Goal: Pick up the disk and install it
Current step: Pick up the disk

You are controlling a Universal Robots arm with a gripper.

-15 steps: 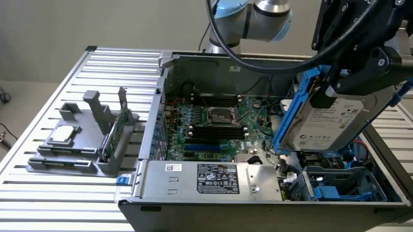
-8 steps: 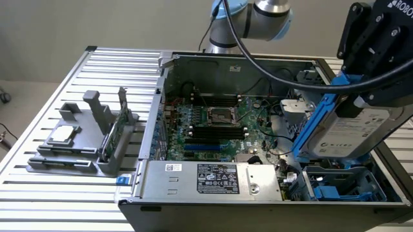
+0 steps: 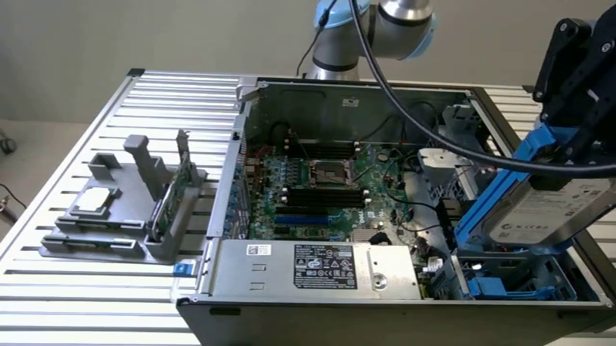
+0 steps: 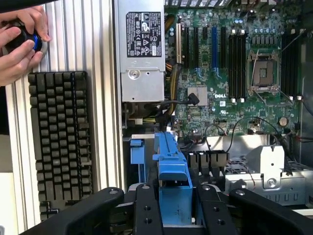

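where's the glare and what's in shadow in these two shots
Exterior view: glare whitens the table slats in the foreground, the disk label shines pale, and the inside of the computer case sits dimmer. Wrist view: light falls evenly on the circuit board, while the end effector gripping the disk's blue rail is a dark, near-featureless mass.

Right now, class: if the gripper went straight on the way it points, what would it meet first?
Probably the drive bay with blue brackets, under the disk that the gripper holds, though depth is unclear.
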